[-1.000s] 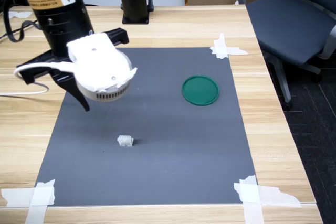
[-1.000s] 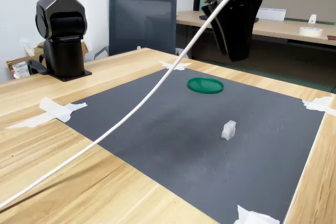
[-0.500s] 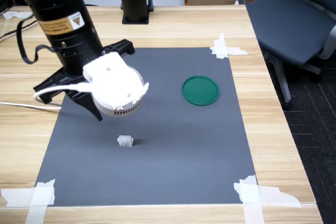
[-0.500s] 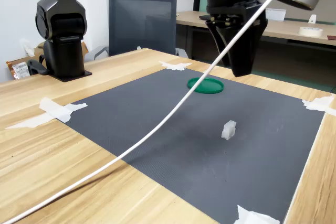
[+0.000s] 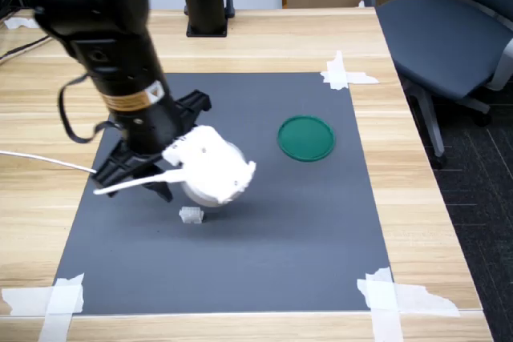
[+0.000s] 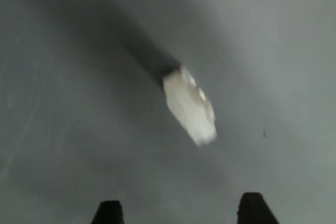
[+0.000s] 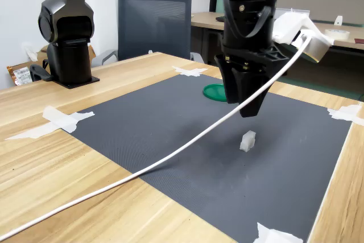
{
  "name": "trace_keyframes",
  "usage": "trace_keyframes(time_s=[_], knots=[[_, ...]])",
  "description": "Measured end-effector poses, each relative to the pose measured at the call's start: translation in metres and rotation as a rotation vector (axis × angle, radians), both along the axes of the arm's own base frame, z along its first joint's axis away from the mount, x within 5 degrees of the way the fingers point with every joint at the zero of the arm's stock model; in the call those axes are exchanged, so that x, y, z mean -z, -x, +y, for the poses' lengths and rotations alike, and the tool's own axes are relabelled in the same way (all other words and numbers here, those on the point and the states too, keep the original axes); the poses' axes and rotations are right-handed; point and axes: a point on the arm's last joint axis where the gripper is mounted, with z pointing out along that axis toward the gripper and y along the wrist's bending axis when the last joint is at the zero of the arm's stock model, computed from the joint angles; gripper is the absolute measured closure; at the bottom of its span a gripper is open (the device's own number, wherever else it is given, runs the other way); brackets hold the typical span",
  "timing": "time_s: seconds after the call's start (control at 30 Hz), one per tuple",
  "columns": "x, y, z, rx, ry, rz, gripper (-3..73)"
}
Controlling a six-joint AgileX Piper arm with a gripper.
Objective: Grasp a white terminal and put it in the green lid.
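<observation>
White terminal (image 5: 191, 215) sits on the dark grey mat (image 5: 264, 262) on the desk (image 5: 417, 222), toward the first exterior view's left and near side, well apart from the green lid (image 5: 305, 138), which lies on the mat further right and far. In the second exterior view the terminal (image 7: 247, 140) stands alone, the claw (image 7: 245, 103) hanging just above it, not touching. In the wrist view the terminal (image 6: 189, 104) lies blurred ahead of two dark fingertips (image 6: 107, 213) that stand spread, nothing between them.

Handling, as a judgement: tiny hollow-looking plastic block, very light, rigid, likely smooth on its faces, so it could skid on the mat or pop out if only one finger hits first. Not fragile, but easily flicked away. Best hold looks like a pinch across the two long flat sides, low on the body, fingers straddling it evenly; in the wrist view it lies diagonal to the fingers, so some wrist rotation seems needed first. The white cable (image 7: 170, 152) trails across the mat near it and could brush it.
</observation>
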Motion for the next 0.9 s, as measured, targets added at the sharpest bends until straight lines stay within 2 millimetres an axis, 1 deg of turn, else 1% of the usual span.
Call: trace_keyframes(time_s=[0.07, 0.37, 0.73, 0.9], knots=[[0.003, -0.003, 0.003, -0.013, 0.015, -0.013, 25.9], [0.018, -0.011, 0.002, -0.017, 0.022, -0.023, 25.9], [0.041, -0.016, 0.005, 0.015, -0.011, 0.027, 25.9], [0.047, -0.017, 0.005, 0.024, -0.011, 0.041, 25.9]])
